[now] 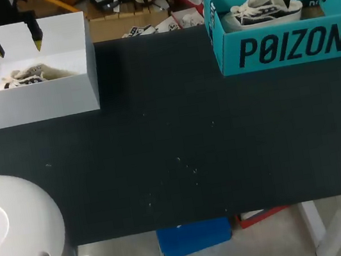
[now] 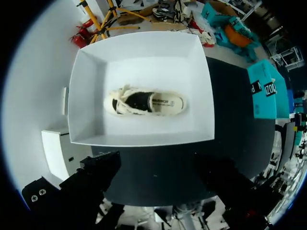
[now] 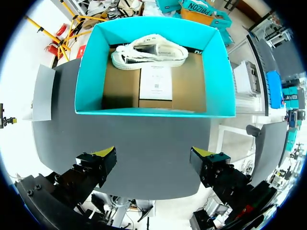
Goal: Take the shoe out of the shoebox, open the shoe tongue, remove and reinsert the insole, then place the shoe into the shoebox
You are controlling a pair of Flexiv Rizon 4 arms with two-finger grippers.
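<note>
Shoe (image 3: pixel 149 51) | against far wall of teal shoebox (image 3: pixel 88 72), table's far right corner | right gripper (image 3: pixel 153 153) spread above | pinch collar, lift clear

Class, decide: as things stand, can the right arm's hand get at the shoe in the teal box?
Probably yes. The right hand hangs open above the lidless teal box, nothing covering the shoe; the box wall beside it may crowd one finger.

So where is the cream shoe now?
In the head view, the cream shoe lies inside the white shoebox at the table's far left corner, under the left pincer.
</note>
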